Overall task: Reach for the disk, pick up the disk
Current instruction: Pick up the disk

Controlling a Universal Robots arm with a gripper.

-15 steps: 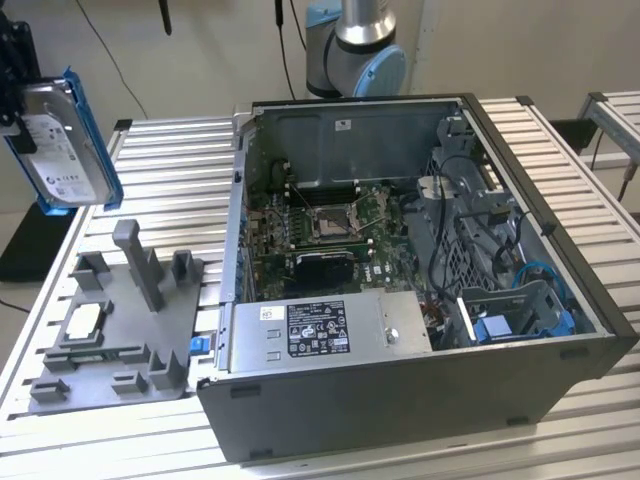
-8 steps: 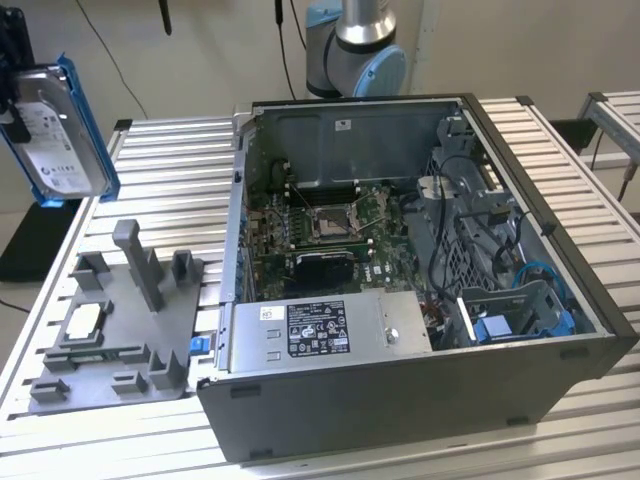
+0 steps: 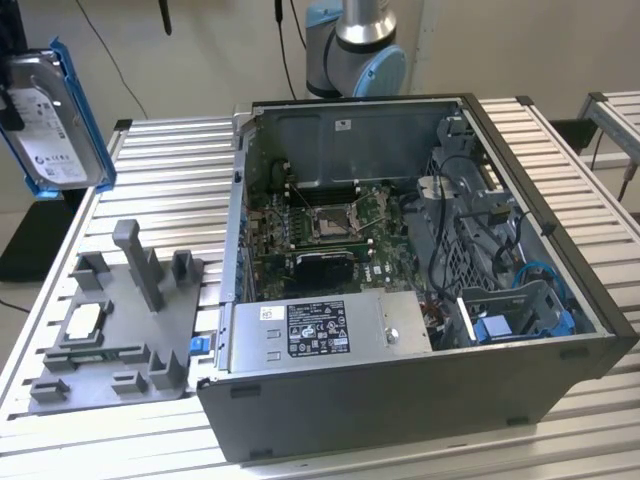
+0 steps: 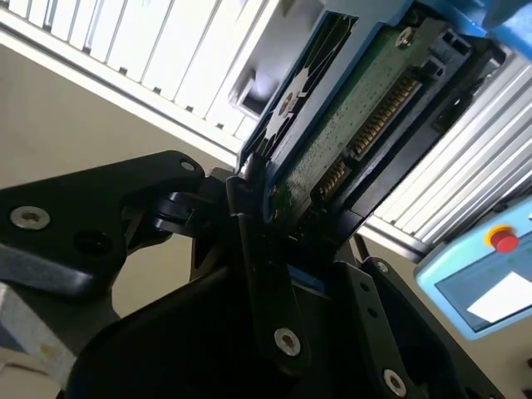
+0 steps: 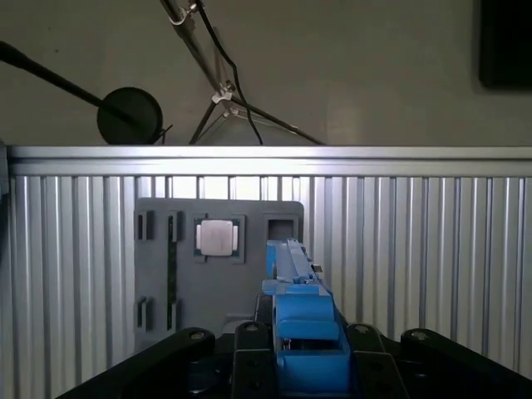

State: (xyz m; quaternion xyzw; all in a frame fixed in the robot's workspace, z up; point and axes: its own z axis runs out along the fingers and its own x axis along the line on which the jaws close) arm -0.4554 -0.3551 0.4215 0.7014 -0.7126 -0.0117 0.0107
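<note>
Tabletop [image 3: 170, 170] of ribbed aluminium slats, spread beneath everything else. Carried an open computer case [image 3: 400, 400] toward the exterior view's right, lid off, motherboard and cables exposed. Rose behind the case as a silver and pale-blue joint: the robot arm [image 3: 355, 45]. Lay flat on the slats just beside the case, on the exterior view's left: a grey fixture tray [image 3: 180, 310] with upright posts and pockets, seen too in the first wrist view [image 5: 216, 291]. Sat inside the case along its near wall: a silver box [image 3: 330, 330] with a black-and-white label.

Held up clear of the table at the exterior view's upper left, well apart from tray and case: the disk [image 3: 55, 115], tilted, white label toward the camera, blue bracket round its edges. Showed its green circuit board and connector row in the second wrist view [image 4: 349, 125], and its blue bracket edge-on in the first wrist view [image 5: 303, 312].

Clamped onto the disk from both sides: the gripper [image 4: 287, 212], black fingers [image 4: 249, 224] pressed against the bracket, likewise in the first wrist view [image 5: 307, 345].

Rested in a tray pocket: a small square silver chip [image 3: 82, 322] [image 5: 218, 237].
</note>
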